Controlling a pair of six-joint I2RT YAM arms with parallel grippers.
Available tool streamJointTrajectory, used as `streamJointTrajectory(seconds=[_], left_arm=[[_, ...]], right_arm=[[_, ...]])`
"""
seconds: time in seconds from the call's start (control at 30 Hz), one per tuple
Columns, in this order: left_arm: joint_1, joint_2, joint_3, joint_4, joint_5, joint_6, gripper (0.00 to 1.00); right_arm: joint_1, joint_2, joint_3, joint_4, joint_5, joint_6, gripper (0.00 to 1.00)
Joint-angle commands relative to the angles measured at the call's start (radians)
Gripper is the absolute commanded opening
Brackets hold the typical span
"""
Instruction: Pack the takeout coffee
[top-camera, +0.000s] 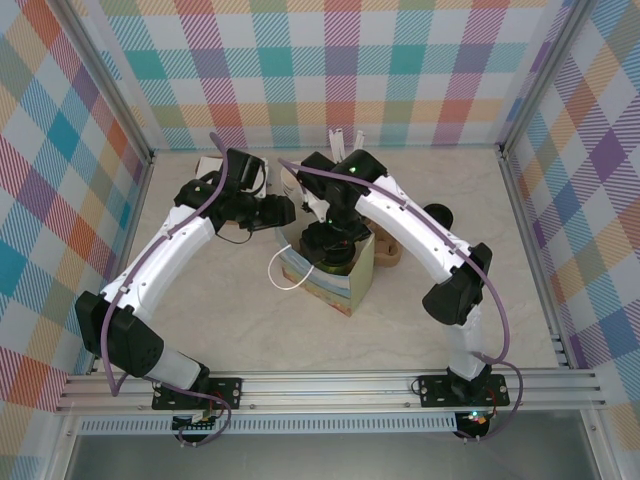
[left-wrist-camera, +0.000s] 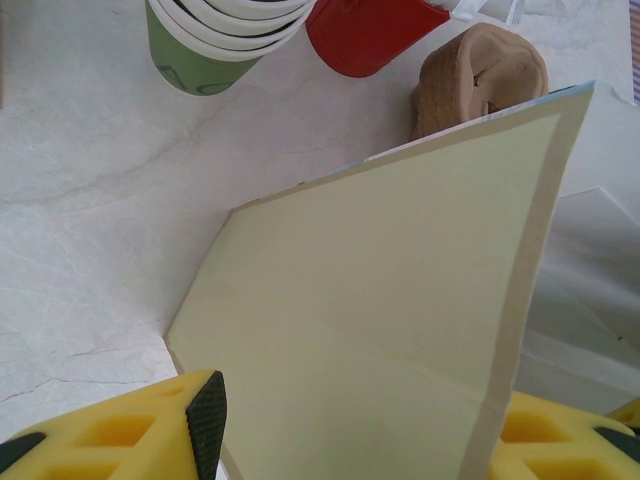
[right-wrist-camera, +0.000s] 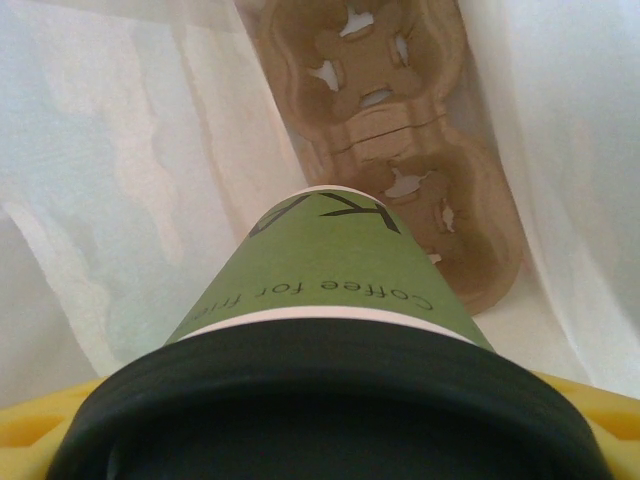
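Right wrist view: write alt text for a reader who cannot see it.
A green takeout coffee cup with a black lid, held by the right gripper, hangs inside a white bag. Below it, a brown pulp cup carrier lies on the bag's floor.

The small green paper cup (right-wrist-camera: 330, 290), printed with dark lettering, wears a round black plastic lid (right-wrist-camera: 320, 400) seated on its white rim. It hangs upright, base down, inside the white-walled bag (right-wrist-camera: 100, 160), above the brown pulp cup carrier (right-wrist-camera: 400, 150), clasped between the right claw (right-wrist-camera: 320, 440)'s yellow pads (right-wrist-camera: 25, 430).
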Motion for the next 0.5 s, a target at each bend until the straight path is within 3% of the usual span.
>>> streamJointTrajectory(seconds=[0.0, 0.47], left_arm=[[0.014, -0.010, 0.033, -0.032, -0.011, 0.019, 0.53], [0.016, -0.022, 0.038, -0.052, -0.027, 0.022, 0.54]], right_arm=[[-0.001, 0.002, 0.001, -0.177, 0.059, -0.046, 0.78], [-0.016, 0.045, -0.022, -0.174, 0.099, -0.086, 0.79]])
